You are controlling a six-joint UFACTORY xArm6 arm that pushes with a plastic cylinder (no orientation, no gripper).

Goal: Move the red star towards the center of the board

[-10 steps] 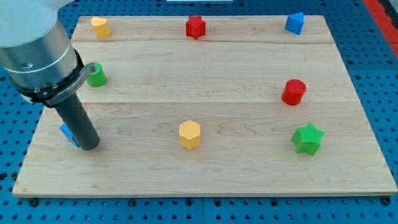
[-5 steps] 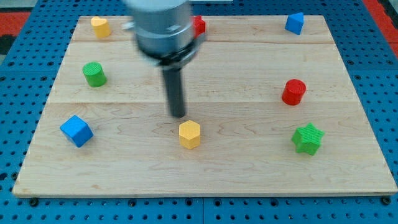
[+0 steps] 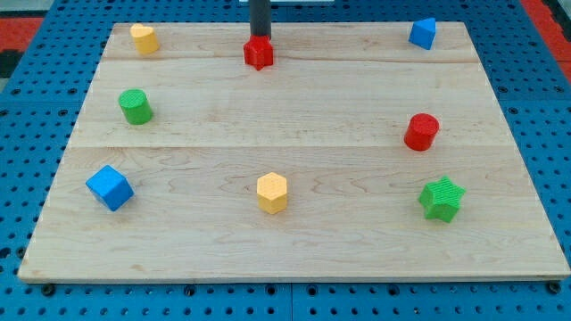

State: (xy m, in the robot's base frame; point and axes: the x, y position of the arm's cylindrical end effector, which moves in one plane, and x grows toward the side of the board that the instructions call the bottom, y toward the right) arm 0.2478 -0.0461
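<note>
The red star lies near the view's top edge of the wooden board, a little left of the middle. My dark rod comes down from the view's top; my tip touches the star's top side. The board's middle lies well below the star.
A yellow block at top left, a blue block at top right, a green cylinder at left, a blue cube at lower left, a yellow hexagon at bottom middle, a red cylinder and a green star at right.
My rod swept from the lower left, across the middle, up to the top edge. The red star has shifted left and slightly down from where it lay.
</note>
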